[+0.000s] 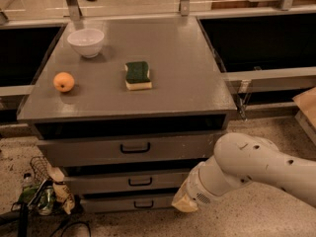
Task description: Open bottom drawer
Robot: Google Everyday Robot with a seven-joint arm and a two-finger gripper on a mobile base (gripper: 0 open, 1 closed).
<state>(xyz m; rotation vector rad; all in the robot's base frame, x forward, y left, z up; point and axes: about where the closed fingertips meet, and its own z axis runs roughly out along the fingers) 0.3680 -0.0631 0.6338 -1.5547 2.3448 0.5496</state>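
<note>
The bottom drawer [118,203] is the slim grey front lowest in the cabinet, and its small black pull handle [143,204] is visible. It sits closed, flush under the other two drawers. My white arm [256,169] comes in from the right. My gripper [184,204] is at its tan tip, low by the floor at the right end of the bottom drawer's front, to the right of the handle. The arm covers the drawer's right end.
The mid-sized drawer [138,181] and the tall top drawer [133,148] are closed above it. On the cabinet top [182,58] lie a white bowl [86,42], an orange [64,81] and a green sponge [138,75]. Bags and cables [47,196] lie on the floor at left.
</note>
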